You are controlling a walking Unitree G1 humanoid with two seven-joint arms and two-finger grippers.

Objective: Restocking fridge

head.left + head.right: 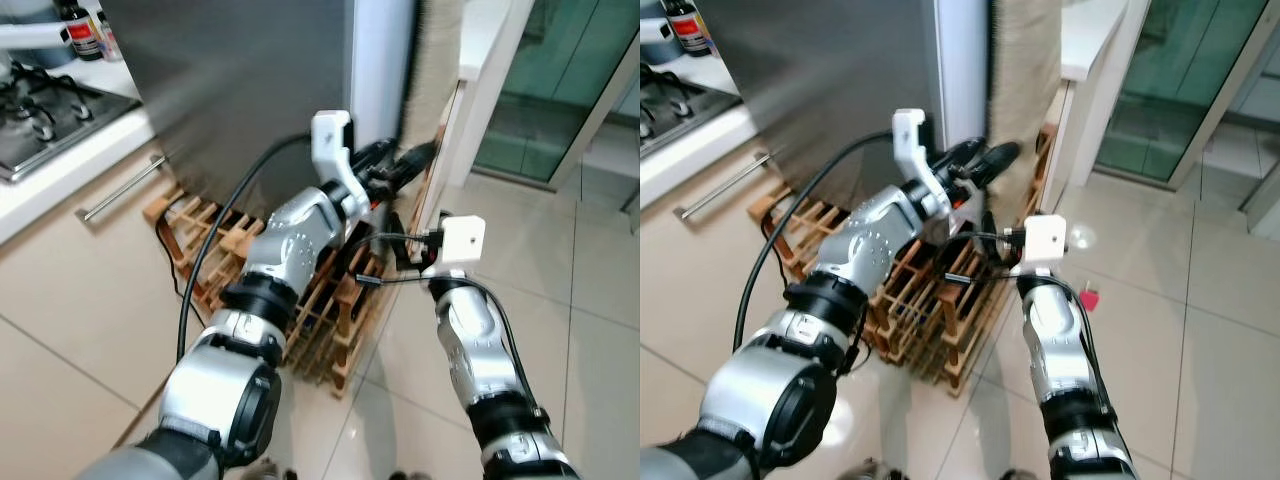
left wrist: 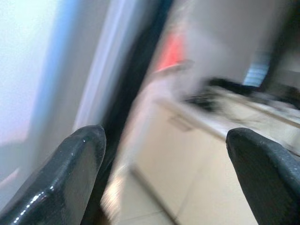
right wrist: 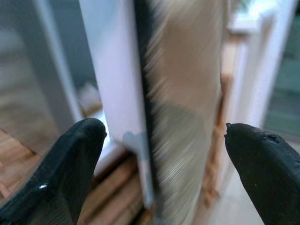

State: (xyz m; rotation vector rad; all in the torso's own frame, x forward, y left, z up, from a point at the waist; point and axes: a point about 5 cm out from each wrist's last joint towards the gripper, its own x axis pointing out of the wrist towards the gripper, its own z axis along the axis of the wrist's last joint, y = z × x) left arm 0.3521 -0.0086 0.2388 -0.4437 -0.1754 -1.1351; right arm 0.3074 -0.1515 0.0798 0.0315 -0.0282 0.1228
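Left hand (image 1: 405, 160), fingers apart, reaches at the fridge (image 1: 250, 90) door's right edge; right hand (image 3: 159, 173), fingers apart, sits just below it, facing that edge; a wooden rack (image 1: 320, 310) stands on the floor (image 1: 560, 300) beneath; a stove (image 1: 40, 120) tops the surface (image 1: 60, 180) left.

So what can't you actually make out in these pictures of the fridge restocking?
- Inside of the tall grey fridge: door ajar, contents hidden.
- Left gripper fingertips: head views, too dark against the fridge's edge to separate.
- Wooden lattice rack: silver arms cover its middle.
- Small dark bottles on the counter: labels too small.
- Both wrist views: background motion-blurred.
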